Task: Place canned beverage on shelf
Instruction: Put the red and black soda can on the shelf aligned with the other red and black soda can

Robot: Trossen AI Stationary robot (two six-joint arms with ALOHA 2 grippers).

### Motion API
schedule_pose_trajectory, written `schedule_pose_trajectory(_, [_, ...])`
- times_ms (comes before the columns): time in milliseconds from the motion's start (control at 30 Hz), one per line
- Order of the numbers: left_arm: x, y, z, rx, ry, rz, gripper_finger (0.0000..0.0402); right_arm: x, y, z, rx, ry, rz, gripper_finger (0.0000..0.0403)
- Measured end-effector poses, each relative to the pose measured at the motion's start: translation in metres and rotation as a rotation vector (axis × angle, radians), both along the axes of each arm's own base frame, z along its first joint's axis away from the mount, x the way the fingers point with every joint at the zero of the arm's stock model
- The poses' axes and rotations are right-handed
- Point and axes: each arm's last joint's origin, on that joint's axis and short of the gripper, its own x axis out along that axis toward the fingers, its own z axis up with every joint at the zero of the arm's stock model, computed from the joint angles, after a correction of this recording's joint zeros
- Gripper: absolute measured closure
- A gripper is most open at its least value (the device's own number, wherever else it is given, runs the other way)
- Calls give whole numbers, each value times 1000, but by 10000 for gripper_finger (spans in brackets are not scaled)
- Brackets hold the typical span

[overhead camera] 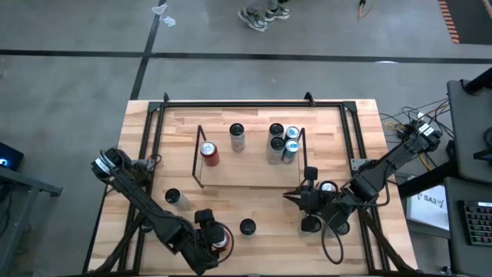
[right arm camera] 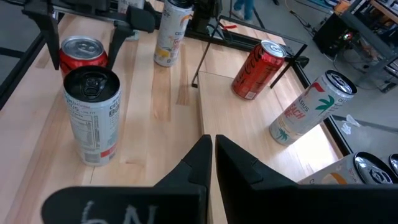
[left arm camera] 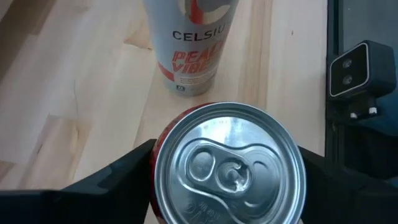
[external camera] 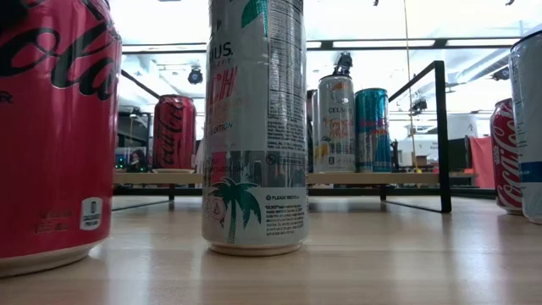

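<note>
Red can [left arm camera: 229, 163] stood upright on the table [overhead camera: 261, 208], the left gripper [left arm camera: 227, 177] closed on it, gripping it. Right gripper [right arm camera: 211, 155] hovered shut, empty, near the shelf [overhead camera: 250, 178].

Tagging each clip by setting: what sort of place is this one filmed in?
Probably a lab or workshop, not a shop: a wood table boxed in a black frame, loose cables on grey concrete floor, ceiling strip lights.
</note>
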Motion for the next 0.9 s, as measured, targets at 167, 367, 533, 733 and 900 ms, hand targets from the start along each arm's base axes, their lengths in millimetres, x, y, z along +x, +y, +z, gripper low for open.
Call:
schedule_pose_trajectory(167, [-3,2,3,2,15,-22,116,0,0,0,0,0,0,390])
schedule_pose_trajectory(367, [-11,10,24,11,12,-32,116,0,0,0,0,0,0,390])
schedule_pose_trajectory(533, [-14,19,54,65,10,-68,116,0,0,0,-1,0,0,390])
schedule_pose_trajectory(733, [-11,50,82,182,39,-54,116,0,0,0,-7,1,3,390])
schedule_pose_trajectory(900, [-1,85,105,232,0,-70,116,0,0,-1,-8,3,4,390])
